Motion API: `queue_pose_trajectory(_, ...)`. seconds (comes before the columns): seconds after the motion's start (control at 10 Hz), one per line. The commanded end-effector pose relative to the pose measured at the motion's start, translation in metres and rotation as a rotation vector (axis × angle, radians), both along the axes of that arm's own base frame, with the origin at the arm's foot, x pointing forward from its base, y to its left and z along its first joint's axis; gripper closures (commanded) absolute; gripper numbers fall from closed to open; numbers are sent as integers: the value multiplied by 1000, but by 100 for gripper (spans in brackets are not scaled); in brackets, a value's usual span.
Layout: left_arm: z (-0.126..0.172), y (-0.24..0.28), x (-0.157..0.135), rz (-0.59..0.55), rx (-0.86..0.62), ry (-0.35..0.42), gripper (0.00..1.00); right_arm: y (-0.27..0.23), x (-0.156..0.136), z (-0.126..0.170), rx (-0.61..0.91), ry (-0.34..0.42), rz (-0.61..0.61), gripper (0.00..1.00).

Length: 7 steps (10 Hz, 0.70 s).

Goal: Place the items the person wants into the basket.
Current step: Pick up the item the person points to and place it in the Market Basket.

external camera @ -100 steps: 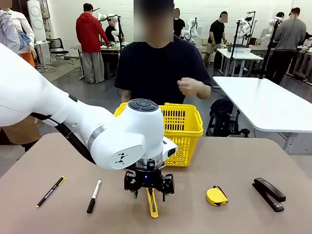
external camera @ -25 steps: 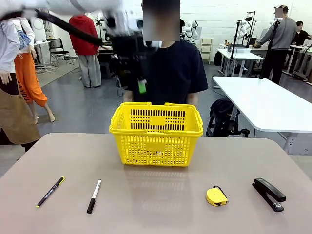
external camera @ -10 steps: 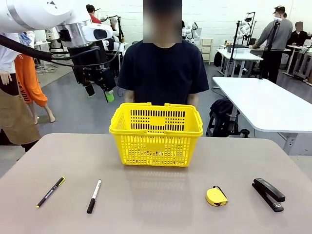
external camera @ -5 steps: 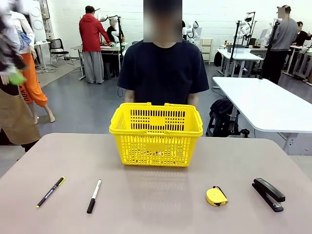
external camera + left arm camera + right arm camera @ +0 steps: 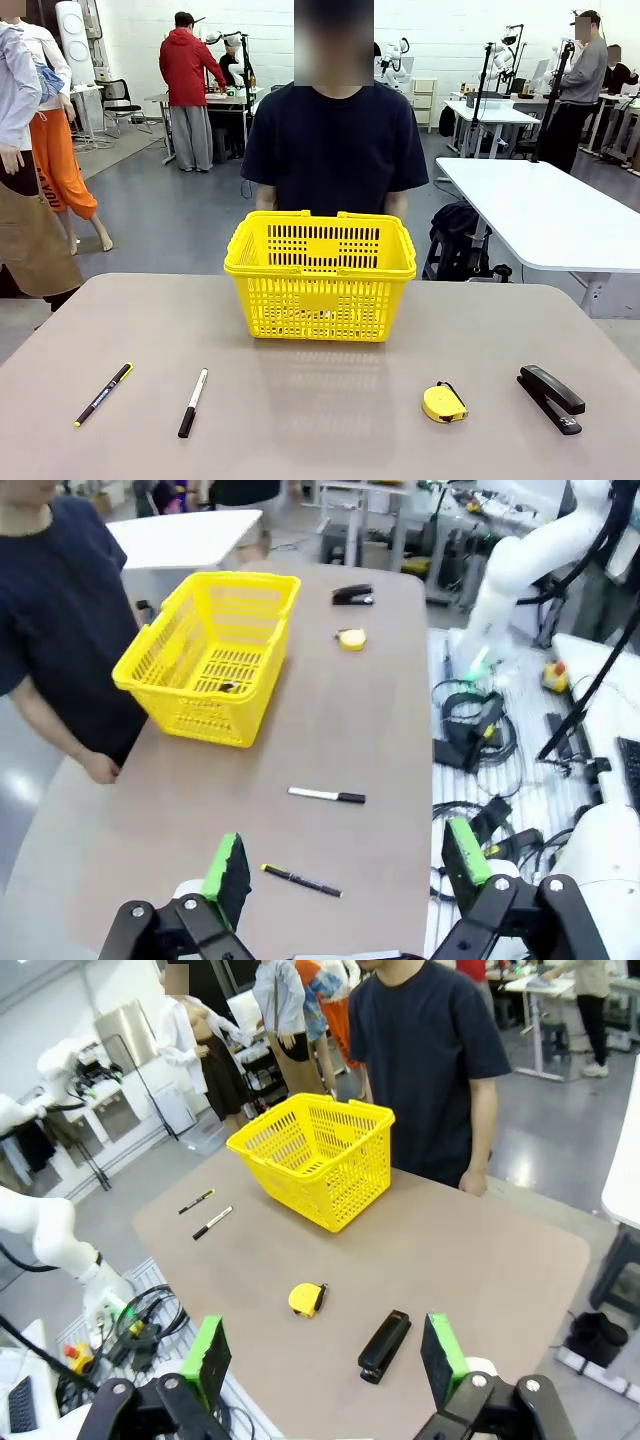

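The yellow basket (image 5: 320,275) stands at the table's far middle, in front of the person (image 5: 335,140) in a dark navy t-shirt, whose arms hang down. A small dark thing (image 5: 228,687) lies on the basket's (image 5: 210,655) floor; I cannot tell what it is. The white marker (image 5: 193,402) with a black cap lies front left. The round yellow tape measure (image 5: 443,403) lies front right. My left gripper (image 5: 347,857) hangs open and empty high above the table's left end. My right gripper (image 5: 325,1357) is open and empty, high off the right end.
A thin black pen (image 5: 102,393) lies left of the marker. A black stapler (image 5: 552,397) lies at the front right, beside the tape measure. Other people and tables stand in the room behind. Cables and equipment lie on a white stand on the robot's side.
My left arm has swung away to the left, from up beside the person to out of the front view. The basket and the things on the table have not moved.
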<state>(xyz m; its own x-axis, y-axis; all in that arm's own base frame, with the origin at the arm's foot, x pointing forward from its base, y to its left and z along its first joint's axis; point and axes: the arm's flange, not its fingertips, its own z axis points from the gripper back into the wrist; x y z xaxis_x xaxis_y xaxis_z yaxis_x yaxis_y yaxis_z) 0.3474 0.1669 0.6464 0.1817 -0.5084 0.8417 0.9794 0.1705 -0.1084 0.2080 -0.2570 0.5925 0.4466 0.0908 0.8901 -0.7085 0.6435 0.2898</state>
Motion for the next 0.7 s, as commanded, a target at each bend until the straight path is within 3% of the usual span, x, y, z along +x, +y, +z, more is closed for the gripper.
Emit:
queue_pose_trajectory(0.0, -3, 3, 21, 16, 15, 88, 0, -1, 1, 1, 7, -29, 10, 0)
queue_pose_trajectory(0.2, 0, 12, 16, 44, 26, 73, 0, -1, 1, 1, 7, -29, 10, 0)
queue_pose_trajectory(0.4, -7, 9, -7, 107, 50, 41, 0, -1, 1, 1, 7, -29, 10, 0)
queue_pose_trajectory(0.6, 4, 3, 0, 134, 96, 64, 0, -1, 1, 1, 7, -29, 10, 0)
